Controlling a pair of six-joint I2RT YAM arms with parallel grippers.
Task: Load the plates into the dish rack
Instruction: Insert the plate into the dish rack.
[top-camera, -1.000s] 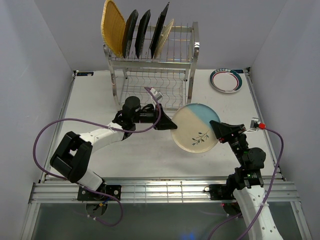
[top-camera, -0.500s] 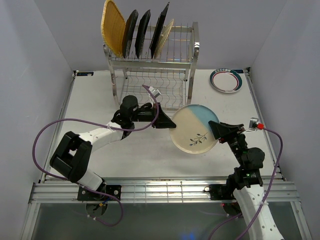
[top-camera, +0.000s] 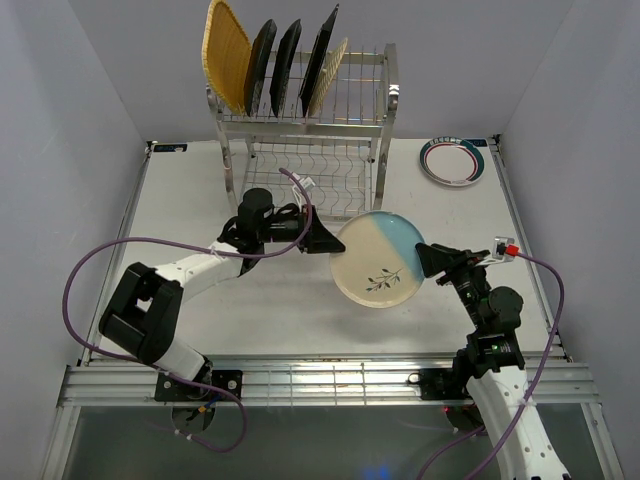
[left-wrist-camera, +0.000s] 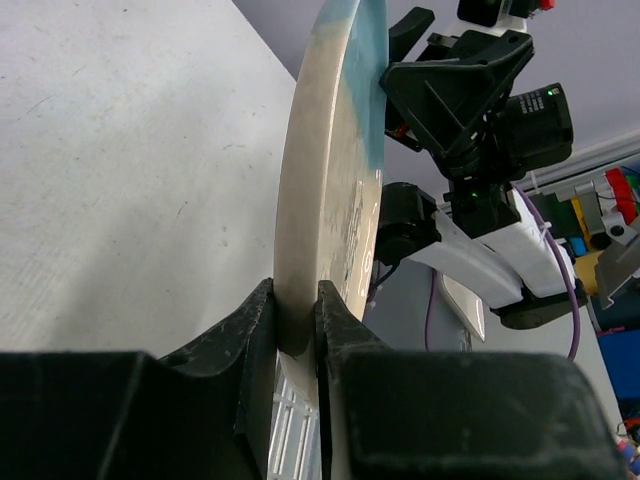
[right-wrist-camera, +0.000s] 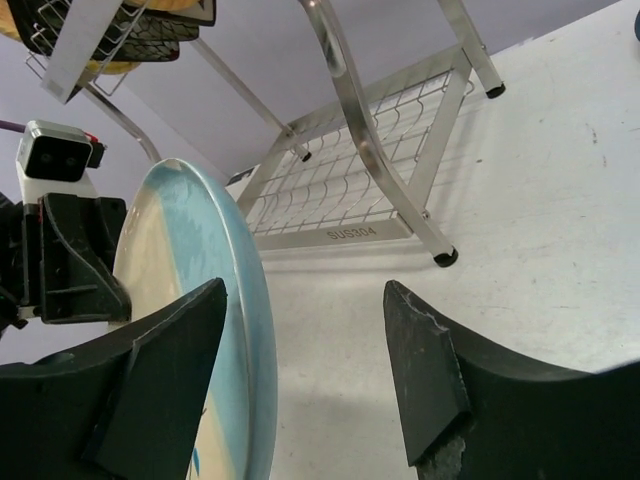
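The round cream-blue plate (top-camera: 378, 262) is held on edge above the table in front of the dish rack (top-camera: 372, 70). My left gripper (top-camera: 325, 240) is shut on its left rim, both pads clamping the rim in the left wrist view (left-wrist-camera: 297, 320). My right gripper (top-camera: 428, 260) is open at the plate's right rim; in the right wrist view (right-wrist-camera: 300, 380) the plate (right-wrist-camera: 215, 330) lies just inside the left finger (right-wrist-camera: 165, 370) with a wide gap to the other finger. Several plates, woven (top-camera: 225, 55) and black square (top-camera: 288, 55), stand in the rack's upper tier. The teal-rimmed plate (top-camera: 453, 160) lies flat at the back right.
The rack's lower wire shelf (top-camera: 320, 180) is just behind the left gripper, and its right front post foot (right-wrist-camera: 446, 258) is close ahead of the right gripper. A purple cable (top-camera: 110, 255) loops over the table's left side.
The left gripper has carried the plate a little left and toward the rack. The right gripper has opened at the plate's right rim.
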